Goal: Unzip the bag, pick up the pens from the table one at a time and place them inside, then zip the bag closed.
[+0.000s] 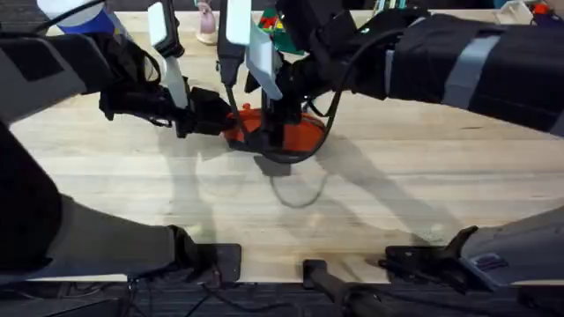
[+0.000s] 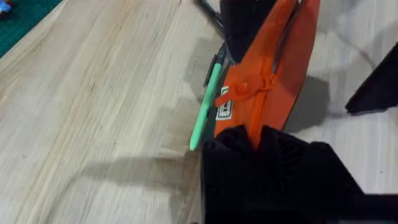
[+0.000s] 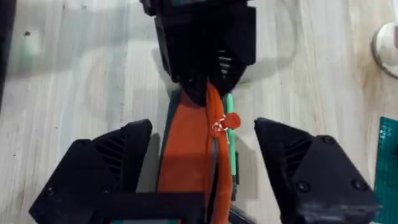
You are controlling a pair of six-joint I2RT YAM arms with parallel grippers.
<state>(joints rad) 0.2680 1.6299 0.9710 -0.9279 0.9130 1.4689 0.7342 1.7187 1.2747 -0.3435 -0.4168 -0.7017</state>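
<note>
- We see the bag: orange fabric pouch, dark base, lying mid-tabletop, nearer the far edge than the near one.
- Zipper seam runs along its top ridge; small red pull sits near one end, next to the left gripper.
- Small white label on the bag's side, near the pen; there is print on it that we can't read.
- Green pen lies on the table, touching the bag's side, running lengthwise with it.
- Left gripper pinches the bag's end, jaws nearly closed on the fabric ridge; in the right wrist view we see it clamped just beyond the pull.
- Right gripper straddles the bag from above, jaws wide open, one finger on each side, neither touching the fabric that we can see.
- Bag sits between the right fingers, ridge up.
- Other clutter at the far edge is too blurred for us to name.
</note>
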